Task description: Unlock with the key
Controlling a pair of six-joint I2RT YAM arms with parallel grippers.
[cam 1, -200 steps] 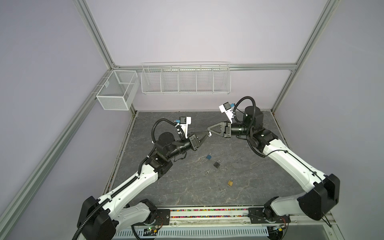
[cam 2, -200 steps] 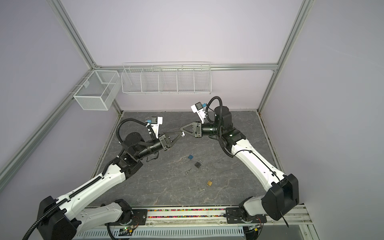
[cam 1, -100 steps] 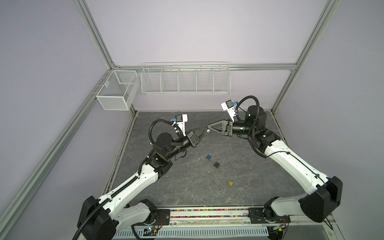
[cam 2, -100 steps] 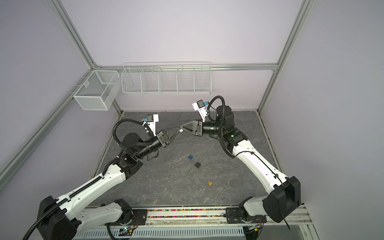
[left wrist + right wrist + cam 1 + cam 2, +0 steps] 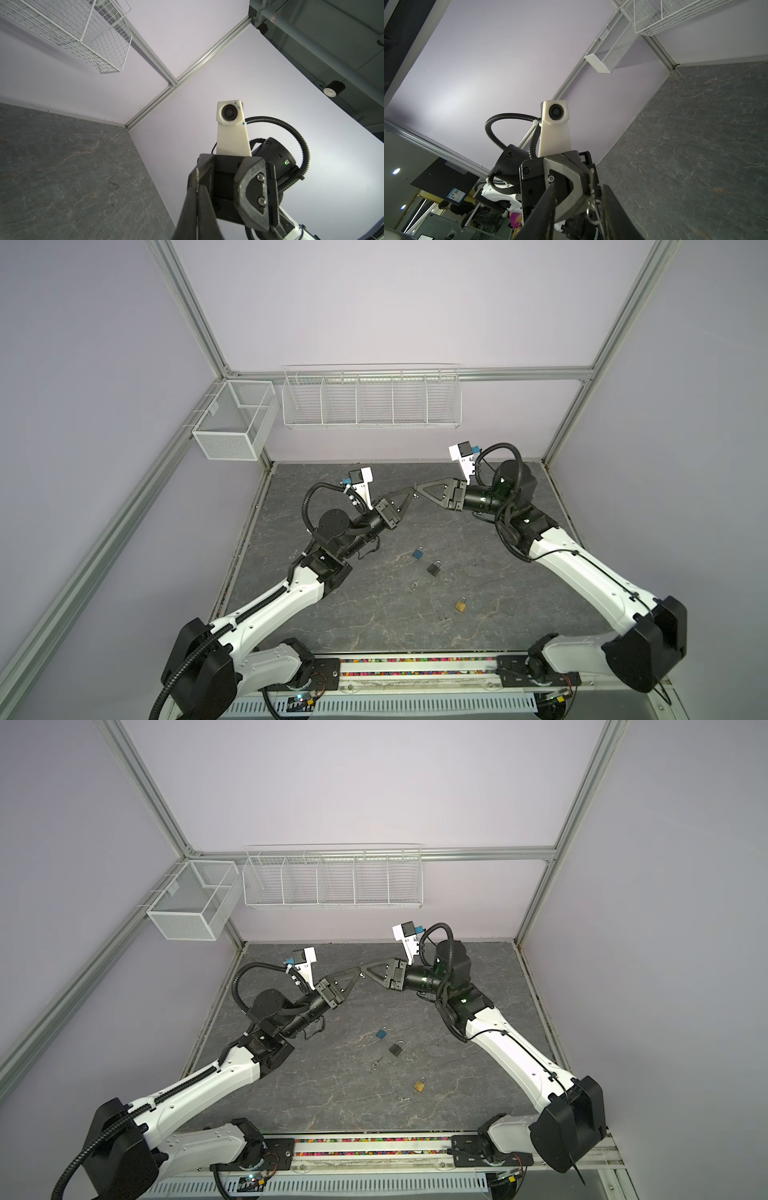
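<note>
Mid-handover, I judged, my left pincer (image 5: 410,494) pinched the key (image 5: 591,180) while my right pincer (image 5: 419,488) stood spread facing it, needing next to close squarely, 3 padlocks (image 5: 434,568) at 6 o'clock.

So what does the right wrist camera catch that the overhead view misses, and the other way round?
Only the right wrist view: a clear close-up of the key, pinched in the shut left jaws, and a person outside the cell. Only a top view: the blue padlock, black padlock and brass padlock lying on the table. Both: the grey table, the wire baskets and the left arm's wrist camera.
</note>
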